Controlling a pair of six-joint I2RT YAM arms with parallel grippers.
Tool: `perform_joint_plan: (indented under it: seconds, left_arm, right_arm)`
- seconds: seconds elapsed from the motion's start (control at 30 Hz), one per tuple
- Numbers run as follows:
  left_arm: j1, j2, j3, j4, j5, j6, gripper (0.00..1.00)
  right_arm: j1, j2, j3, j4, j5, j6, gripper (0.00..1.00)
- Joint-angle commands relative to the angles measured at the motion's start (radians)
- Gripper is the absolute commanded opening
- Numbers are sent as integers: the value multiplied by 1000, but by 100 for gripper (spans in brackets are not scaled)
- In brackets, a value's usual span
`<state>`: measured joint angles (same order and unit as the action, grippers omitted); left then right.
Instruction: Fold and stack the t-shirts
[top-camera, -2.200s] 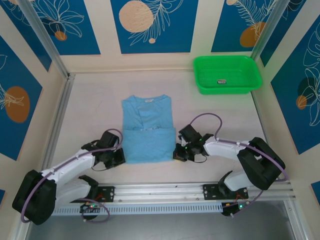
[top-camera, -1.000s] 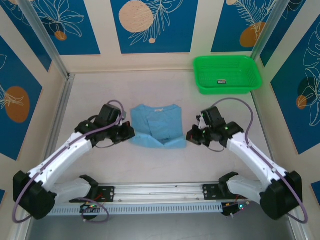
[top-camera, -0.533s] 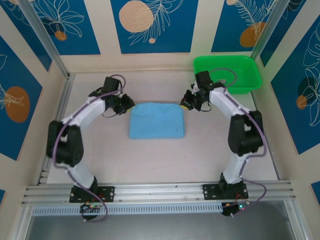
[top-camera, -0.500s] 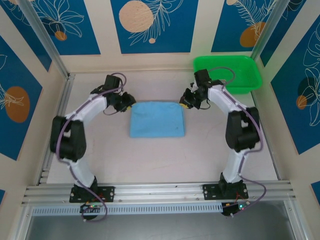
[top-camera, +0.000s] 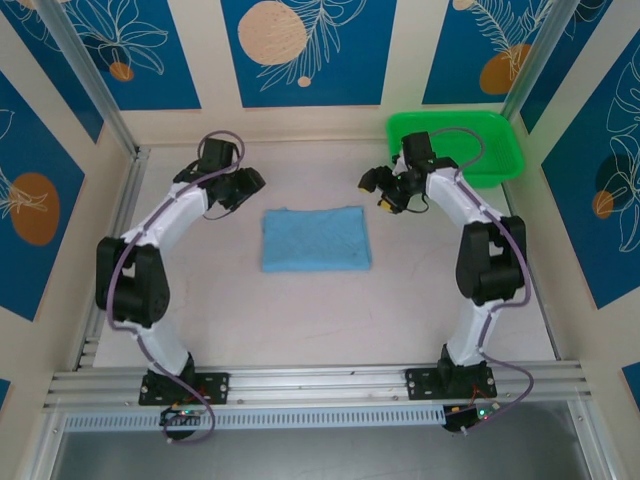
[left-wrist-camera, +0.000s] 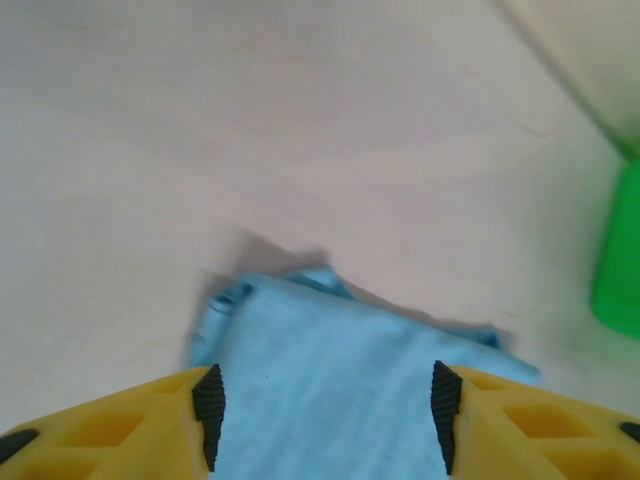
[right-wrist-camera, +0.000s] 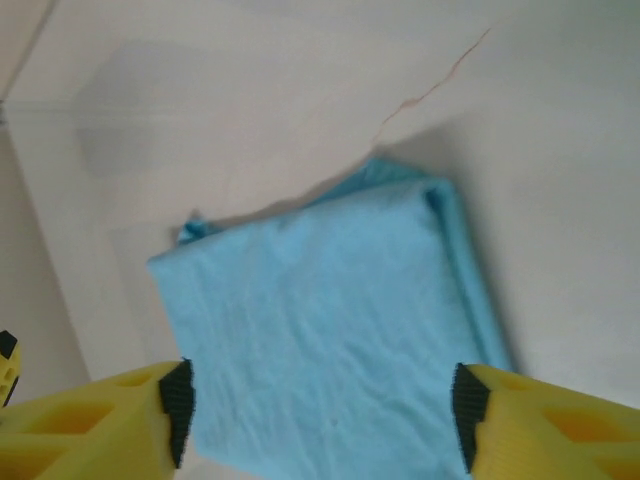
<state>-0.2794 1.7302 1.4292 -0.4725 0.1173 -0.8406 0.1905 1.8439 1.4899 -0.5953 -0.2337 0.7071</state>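
T-shirt flat at centre of table; bare surface near, left, right of it. Basket fills far right corner. Walls close three sides.

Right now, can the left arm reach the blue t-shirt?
Probably yes. The left end effector hangs open just beyond the far left corner of the folded t-shirt, with only bare table between them.

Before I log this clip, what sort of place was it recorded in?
Most likely a purpose-built robot test cell, not a home: a left arm and right arm bolted to an aluminium rail, printed blue wall panels boxing in the table, with a folded sky-blue t-shirt and green plastic basket as props.
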Motion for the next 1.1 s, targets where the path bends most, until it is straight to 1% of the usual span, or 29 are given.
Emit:
perform_joint_plan:
  seconds: [0.0,0.03,0.07,0.1,0.13,0.2,0.27,0.3,0.37,0.5,0.6,0.73,0.83,0.9,0.97,1.07]
  left_arm:
    - [-105,-39,-74,22,-39,38,49]
    - [-133,-41,-100,48,-32,38,47]
    - [-163,-34,-122,68,-35,38,46]
    - [-193,-22,-139,78,-41,45,45]
    - [-214,-8,-152,80,-49,46,44]
    - [-252,28,-203,133,-16,49,43]
    - [-283,60,-246,169,-8,62,43]
    - [-304,72,-270,188,-12,88,42]
    - [-333,86,-303,162,-54,110,42]
    - [-339,54,-463,177,-84,106,43]
    - [-339,-11,-588,178,-122,101,44]
    - [-339,-143,-758,191,-158,59,46]
    - [-339,-245,-871,192,-175,5,51]
    - [-339,-315,-925,173,-181,-27,59]
    - [-338,-384,-937,128,-186,-36,64]
    - [-338,-501,-875,6,-217,-17,79]
  right_arm:
    - [74,-63,-141,142,-117,29,60]
    - [90,-67,-166,165,-128,42,55]
    - [109,-66,-205,194,-140,64,48]
    - [127,-61,-231,221,-145,82,44]
    - [145,-56,-258,244,-143,91,42]
    - [177,-24,-300,275,-122,99,39]
    - [193,13,-325,288,-127,111,37]
    - [200,24,-347,307,-133,117,36]
    - [215,25,-404,336,-120,117,36]
    - [233,-10,-526,355,-75,107,37]
    - [246,-64,-626,386,-49,121,37]
    - [309,-168,-744,407,19,124,39]
    - [335,-247,-823,410,68,160,42]
    - [345,-282,-869,427,86,177,43]
    - [348,-309,-886,421,87,186,43]
    - [349,-371,-873,397,78,186,44]
